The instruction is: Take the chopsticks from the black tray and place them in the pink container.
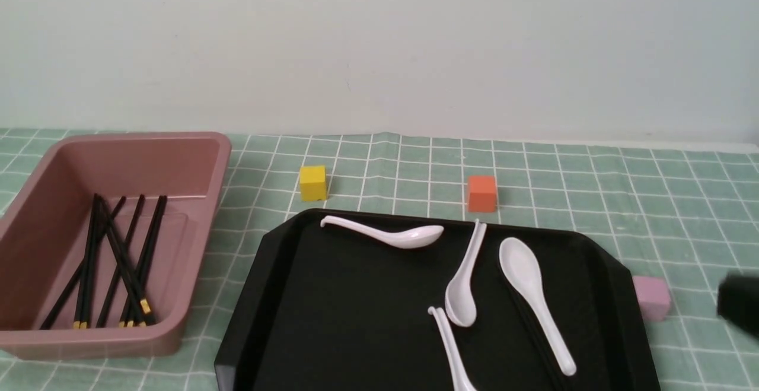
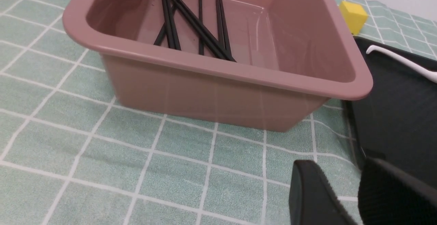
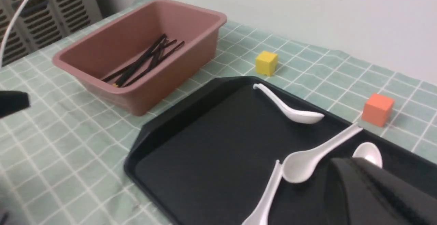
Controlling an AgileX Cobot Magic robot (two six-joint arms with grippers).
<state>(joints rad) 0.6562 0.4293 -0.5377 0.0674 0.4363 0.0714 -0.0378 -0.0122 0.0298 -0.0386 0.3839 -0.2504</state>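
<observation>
At the left of the green checked tabletop (image 1: 593, 189) stands the pink container (image 1: 89, 343). The chopsticks (image 1: 121, 260) lie loosely crossed on its floor, gold-banded ends toward the near wall. Just beside it, on its right, sits the black tray (image 1: 344, 308), which carries four white soup spoons (image 1: 525, 278) in its far and right parts. I cannot tell whether any dark stick lies on the glossy surface. Beyond the tray's far edge are a yellow cube (image 1: 312, 182) and an orange cube (image 1: 481, 193), and a pale pink cube (image 1: 651, 298) sits at its right rim. The left pincer (image 2: 341, 173) hovers low over the cloth by the container's near corner, tips slightly parted and holding nothing. The right pincer (image 3: 372, 191) shows only as a dark bulk over the tray, but it is closed.
</observation>
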